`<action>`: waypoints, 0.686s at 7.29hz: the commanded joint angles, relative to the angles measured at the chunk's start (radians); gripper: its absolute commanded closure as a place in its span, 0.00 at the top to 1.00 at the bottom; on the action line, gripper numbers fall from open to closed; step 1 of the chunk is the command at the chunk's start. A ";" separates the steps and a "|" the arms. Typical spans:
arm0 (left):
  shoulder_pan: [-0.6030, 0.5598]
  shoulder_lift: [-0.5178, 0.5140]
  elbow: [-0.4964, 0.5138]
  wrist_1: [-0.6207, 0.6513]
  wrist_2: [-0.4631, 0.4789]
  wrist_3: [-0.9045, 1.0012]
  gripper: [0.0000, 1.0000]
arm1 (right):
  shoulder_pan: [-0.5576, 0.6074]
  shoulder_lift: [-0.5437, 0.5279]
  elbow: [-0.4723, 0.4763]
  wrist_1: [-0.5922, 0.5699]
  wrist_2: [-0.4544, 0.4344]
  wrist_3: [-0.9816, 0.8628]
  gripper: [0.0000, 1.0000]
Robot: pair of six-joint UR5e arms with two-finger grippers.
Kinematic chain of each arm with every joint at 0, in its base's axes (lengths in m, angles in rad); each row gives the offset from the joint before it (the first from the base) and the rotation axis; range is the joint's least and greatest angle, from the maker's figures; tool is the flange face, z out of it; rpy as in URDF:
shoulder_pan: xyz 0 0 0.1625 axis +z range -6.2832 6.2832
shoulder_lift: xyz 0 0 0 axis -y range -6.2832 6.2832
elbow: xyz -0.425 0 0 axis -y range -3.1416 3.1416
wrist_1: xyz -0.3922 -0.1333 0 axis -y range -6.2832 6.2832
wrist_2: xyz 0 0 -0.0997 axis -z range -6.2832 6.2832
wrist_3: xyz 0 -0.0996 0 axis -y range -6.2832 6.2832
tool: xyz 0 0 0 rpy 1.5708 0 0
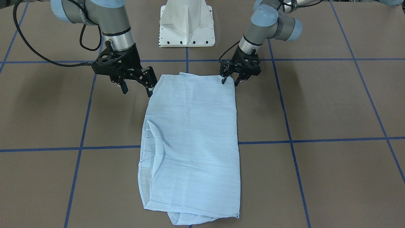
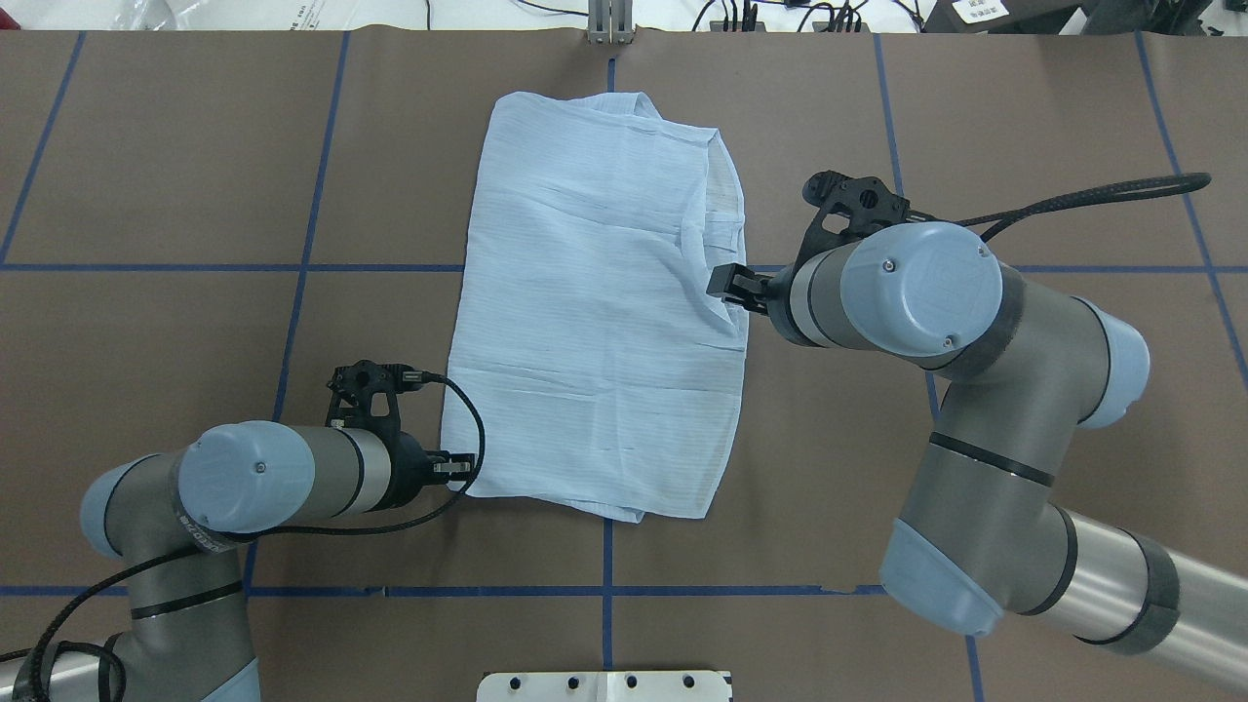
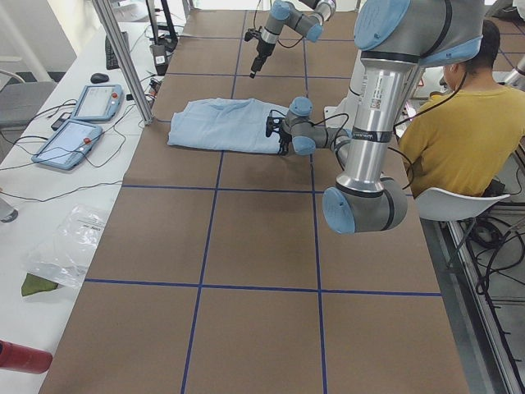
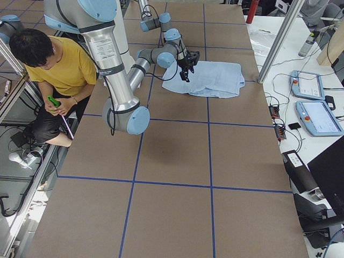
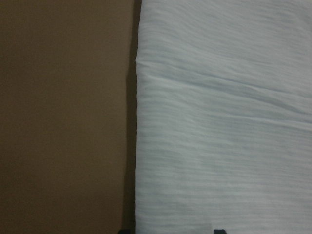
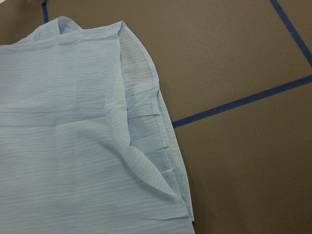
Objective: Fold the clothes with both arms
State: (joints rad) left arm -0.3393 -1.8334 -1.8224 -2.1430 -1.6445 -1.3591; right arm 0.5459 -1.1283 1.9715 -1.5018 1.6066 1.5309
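Note:
The light-blue striped shirt lies on the brown table, folded into a long rectangle, with a sleeve fold showing along one side. My left gripper is open and low at the shirt's near corner, one finger over the cloth and the other just off its edge. The left wrist view shows that shirt edge running between the two fingertips. My right gripper hangs open beside the middle of the shirt's opposite long side, above the table, with nothing between its fingers. In the overhead view the left gripper and right gripper flank the shirt.
The white pedestal base stands behind the shirt. Blue tape lines grid the table. A person in a yellow top sits by the robot. Two teach pendants lie on the side bench.

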 commanded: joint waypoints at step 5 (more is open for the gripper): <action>0.014 -0.001 -0.014 0.000 0.024 -0.003 0.00 | -0.077 -0.005 0.007 -0.011 -0.066 0.128 1.00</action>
State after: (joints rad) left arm -0.3253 -1.8341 -1.8316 -2.1429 -1.6343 -1.3608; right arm 0.5173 -1.1340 1.9766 -1.5041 1.5891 1.5771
